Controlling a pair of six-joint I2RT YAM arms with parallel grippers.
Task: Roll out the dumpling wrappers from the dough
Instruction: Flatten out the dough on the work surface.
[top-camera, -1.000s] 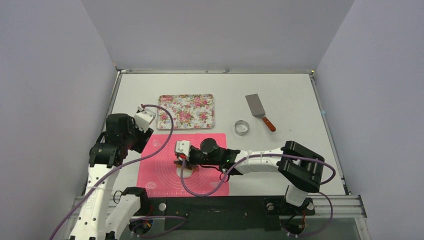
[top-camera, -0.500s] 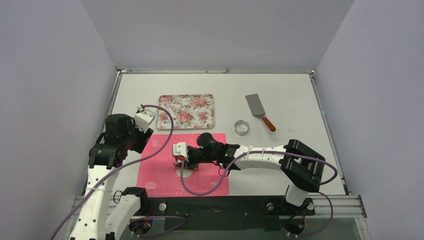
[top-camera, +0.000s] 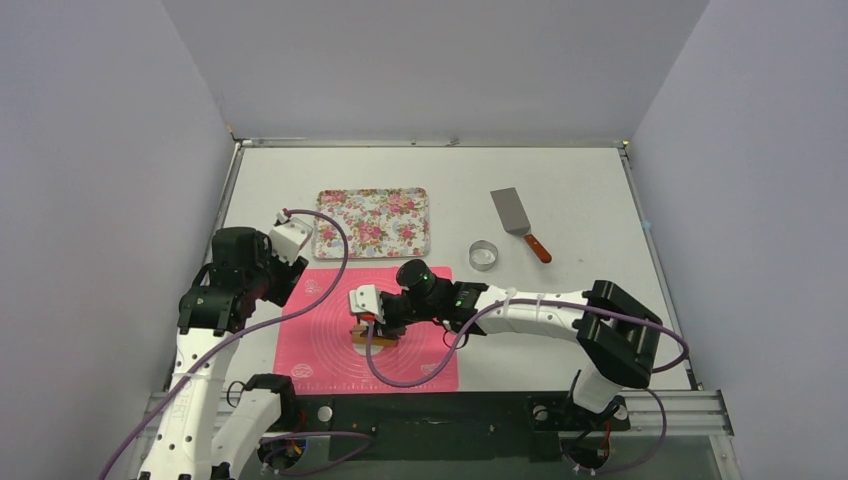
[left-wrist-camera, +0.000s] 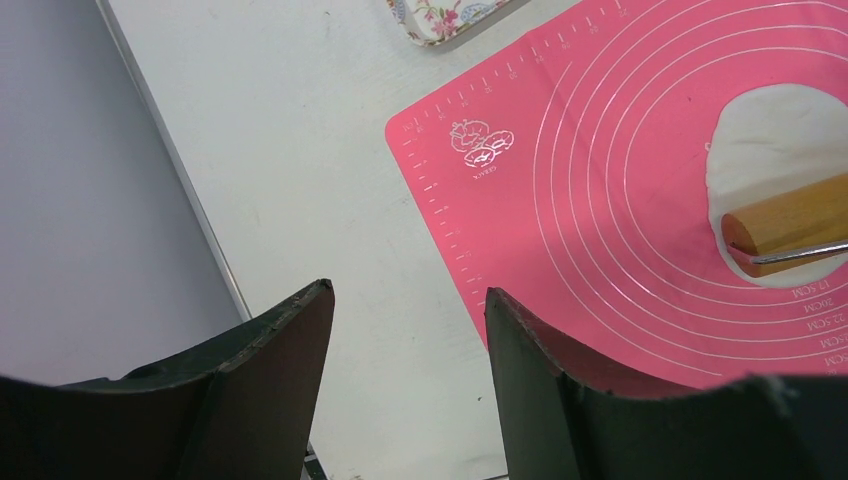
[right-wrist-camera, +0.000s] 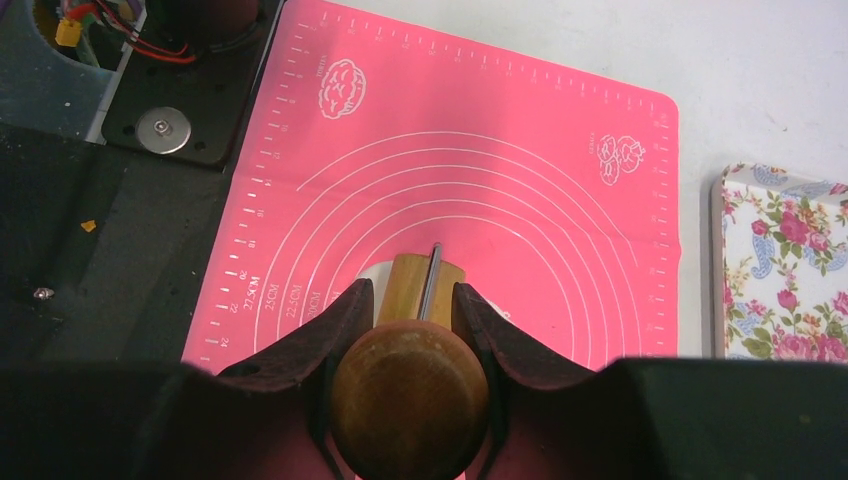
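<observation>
A flat, roughly round white dough piece lies in the middle of the pink silicone mat. My right gripper is shut on the round handle of a wooden rolling pin. The pin's roller rests on the dough, mostly hiding it. In the left wrist view the dough shows with the roller's end across it. My left gripper is open and empty, hovering over the bare table by the mat's left edge.
A floral tray lies just behind the mat. A small metal ring cutter and a metal spatula with a wooden handle lie at the back right. The black arm base plate borders the mat's near edge.
My right arm's elbow has swung to the right and its wrist has shifted back a little. The rolling pin stays on the dough, barely shifted. The left arm has not moved.
</observation>
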